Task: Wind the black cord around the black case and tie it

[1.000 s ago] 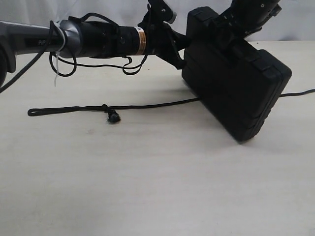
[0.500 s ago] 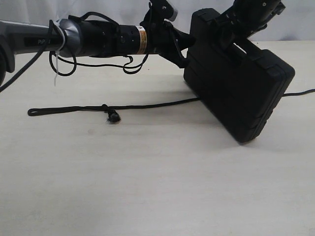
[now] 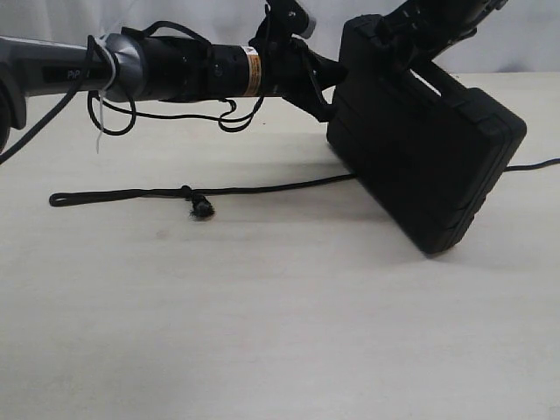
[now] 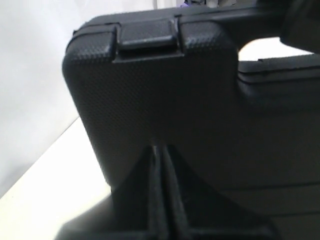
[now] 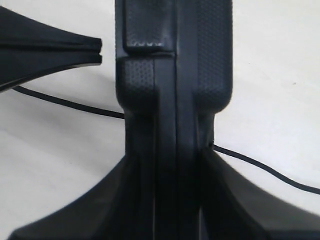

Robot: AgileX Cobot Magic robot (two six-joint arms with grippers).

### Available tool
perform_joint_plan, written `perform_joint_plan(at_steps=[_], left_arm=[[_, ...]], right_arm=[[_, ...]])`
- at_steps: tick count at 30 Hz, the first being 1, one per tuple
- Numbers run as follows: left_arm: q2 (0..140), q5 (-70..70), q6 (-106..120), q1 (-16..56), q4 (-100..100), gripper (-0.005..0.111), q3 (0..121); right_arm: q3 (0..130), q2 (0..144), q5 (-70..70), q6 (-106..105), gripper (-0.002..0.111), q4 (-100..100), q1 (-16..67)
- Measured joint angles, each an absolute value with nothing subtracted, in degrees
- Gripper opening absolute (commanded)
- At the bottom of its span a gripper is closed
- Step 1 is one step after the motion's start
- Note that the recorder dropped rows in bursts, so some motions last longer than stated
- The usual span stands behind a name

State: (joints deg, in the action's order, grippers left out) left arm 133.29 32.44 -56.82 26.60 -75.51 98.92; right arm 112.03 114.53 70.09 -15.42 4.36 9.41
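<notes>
In the exterior view the black case [image 3: 429, 149] stands tilted on one corner at right, long axis upper left to lower right, the black cord [image 3: 262, 187] stretching left over open surface [image 3: 262, 332]; left wrist view, left fingers [image 4: 145, 200] together against its face; right wrist view, right fingers [image 5: 100, 210] straddle its edge, grip unclear.

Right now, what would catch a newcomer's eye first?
The black case, tilted on one corner at the right of the table, with the right hand straddling its top edge and the shut left hand against its face. Then the black cord, lying along the table and passing under the case, its frayed knot left of centre.
</notes>
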Motion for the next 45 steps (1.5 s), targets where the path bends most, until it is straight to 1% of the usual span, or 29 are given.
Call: perform_joint_plan(at_steps=[21,27,45], left_arm=[[133.3,32.4,-56.9,26.6,-76.7,0.000,98.9],[133.3,32.4,-57.7,26.6,-77.0,0.000,98.9],[133.3,32.4,-58.2,26.6,-77.2,0.000,98.9]], right_arm=[[112.0,113.7,70.1,-15.4,0.037,2.7,9.4],[108.6,113.5,70.1,-15.4,0.037,3.3,9.4],[108.6,112.5,70.1,-15.5,0.037,2.7,9.4]])
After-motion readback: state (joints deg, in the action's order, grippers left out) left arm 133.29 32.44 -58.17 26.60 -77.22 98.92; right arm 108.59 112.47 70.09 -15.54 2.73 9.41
